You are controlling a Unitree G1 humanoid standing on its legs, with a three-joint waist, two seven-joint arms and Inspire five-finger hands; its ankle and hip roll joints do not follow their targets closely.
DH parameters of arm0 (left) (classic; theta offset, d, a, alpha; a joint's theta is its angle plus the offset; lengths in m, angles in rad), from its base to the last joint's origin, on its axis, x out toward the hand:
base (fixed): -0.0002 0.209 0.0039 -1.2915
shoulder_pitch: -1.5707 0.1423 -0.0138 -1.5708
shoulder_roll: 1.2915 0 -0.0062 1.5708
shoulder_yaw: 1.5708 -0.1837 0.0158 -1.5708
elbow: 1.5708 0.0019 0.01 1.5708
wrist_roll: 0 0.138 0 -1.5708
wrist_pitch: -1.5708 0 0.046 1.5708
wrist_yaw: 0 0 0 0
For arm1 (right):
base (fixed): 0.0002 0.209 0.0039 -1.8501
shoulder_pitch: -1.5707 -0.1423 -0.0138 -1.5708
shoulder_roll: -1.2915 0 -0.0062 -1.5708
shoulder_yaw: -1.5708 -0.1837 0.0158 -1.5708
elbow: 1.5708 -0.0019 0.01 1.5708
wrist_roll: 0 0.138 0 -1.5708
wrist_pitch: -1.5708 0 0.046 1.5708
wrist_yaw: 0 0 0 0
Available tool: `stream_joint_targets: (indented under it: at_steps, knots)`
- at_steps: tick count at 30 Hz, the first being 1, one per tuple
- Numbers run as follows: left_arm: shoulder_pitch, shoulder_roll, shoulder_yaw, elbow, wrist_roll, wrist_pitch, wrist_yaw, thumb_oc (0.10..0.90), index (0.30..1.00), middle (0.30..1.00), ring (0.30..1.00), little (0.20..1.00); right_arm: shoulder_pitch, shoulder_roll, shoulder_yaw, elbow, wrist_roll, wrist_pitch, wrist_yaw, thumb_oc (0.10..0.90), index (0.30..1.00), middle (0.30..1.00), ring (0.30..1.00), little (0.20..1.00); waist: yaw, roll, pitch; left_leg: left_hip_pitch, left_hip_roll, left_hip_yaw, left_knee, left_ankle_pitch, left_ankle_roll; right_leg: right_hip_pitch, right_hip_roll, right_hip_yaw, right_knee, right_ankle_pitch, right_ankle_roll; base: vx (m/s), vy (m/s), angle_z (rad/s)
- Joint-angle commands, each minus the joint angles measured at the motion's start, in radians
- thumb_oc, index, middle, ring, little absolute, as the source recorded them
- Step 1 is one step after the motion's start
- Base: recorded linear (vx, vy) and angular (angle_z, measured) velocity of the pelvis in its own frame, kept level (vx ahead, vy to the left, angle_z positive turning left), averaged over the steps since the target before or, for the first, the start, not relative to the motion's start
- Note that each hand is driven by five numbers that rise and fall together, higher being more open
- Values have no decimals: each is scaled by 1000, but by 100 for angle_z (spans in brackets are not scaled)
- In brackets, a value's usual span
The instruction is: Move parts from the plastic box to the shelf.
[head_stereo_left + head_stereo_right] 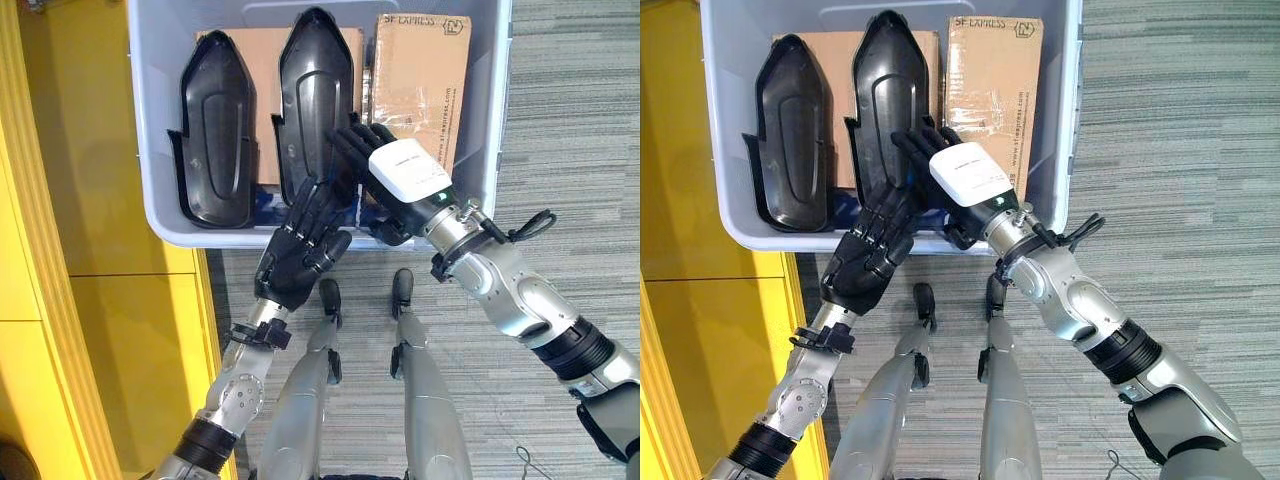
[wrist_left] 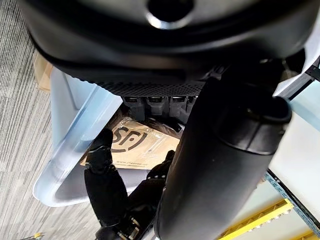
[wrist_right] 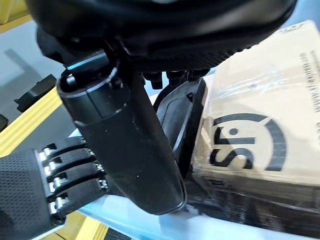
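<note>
A yellow shelf surface [image 1: 60,300] runs down the left edge of the scene, beside a pale grey-blue plastic box [image 1: 150,150] standing on grey striped carpet [image 1: 570,120]. Inside the box, a black moulded plastic part [image 1: 213,130] with a pointed top stands at the left, leaning on a flat brown cardboard sheet [image 1: 262,70]. Just to its right stands a second black moulded part [image 1: 315,95] of the same shape. The robot's left hand [image 1: 300,245] reaches up over the near rim of the box, its fingers straight and spread against the lower end of that second part, curled round nothing. The right hand [image 1: 385,175], with a white cover on its back, comes in from the right over the same rim; its fingers lie extended against the right edge of the second part, not gripping it. At the far right of the box stands a brown cardboard carton [image 1: 425,80] wrapped in clear tape.
</note>
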Motion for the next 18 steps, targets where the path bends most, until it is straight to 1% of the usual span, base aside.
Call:
stream_joint_targets:
  at_steps: [1, 7, 10, 12, 14, 18]
  knots:
    - [43, 34, 0, -164, 17, -53, -1, 900, 1000, 1000, 1000, 1000, -98, 10, 8, -180, -29, -39, -79, 900, 1000, 1000, 1000, 1000, -7, 12, -15, -104, 37, -101, 181, -124, -30, 13, -94, -1, 62, -106, 68, 0, 0, 0]
    - [36, 23, -13, -173, 29, -66, 21, 900, 1000, 1000, 1000, 1000, -102, 64, 17, -163, -44, -20, -110, 900, 1000, 1000, 1000, 1000, -3, 22, -15, -146, 35, -104, 197, -126, -30, -30, -87, 0, 83, -113, 64, 0, 0, 0]
    - [26, 23, -14, -170, 27, -77, 27, 900, 1000, 1000, 1000, 1000, -110, 75, 18, -170, -58, -18, -121, 900, 1000, 1000, 1000, 1000, -3, 20, -15, -169, 33, -104, 205, -122, -29, -52, -85, -1, 93, -111, 62, 0, 0, 0]
    - [22, 24, -14, -172, 20, -79, 32, 900, 1000, 1000, 1000, 1000, -110, 81, 15, -178, -92, -18, -134, 900, 1000, 1000, 1000, 1000, -4, 18, -15, -177, 33, -103, 211, -124, -28, -59, -82, -3, 99, -113, 61, 3, -2, 2]
    - [18, 21, -20, -172, 17, -76, 35, 900, 1000, 1000, 1000, 1000, -118, 87, 17, -181, -168, -19, -152, 900, 1000, 1000, 1000, 1000, -3, 17, -15, -191, 33, -102, 229, -135, -27, -70, -79, -3, 111, -120, 60, 7, -3, 6]
    - [18, 20, -33, -178, 31, -71, 38, 900, 1000, 1000, 1000, 1000, -127, 87, 16, -183, -188, -9, -139, 900, 1000, 1000, 1000, 1000, -2, 20, -15, -208, 29, -105, 242, -138, -25, -85, -76, -2, 121, -121, 59, 2, 2, 4]
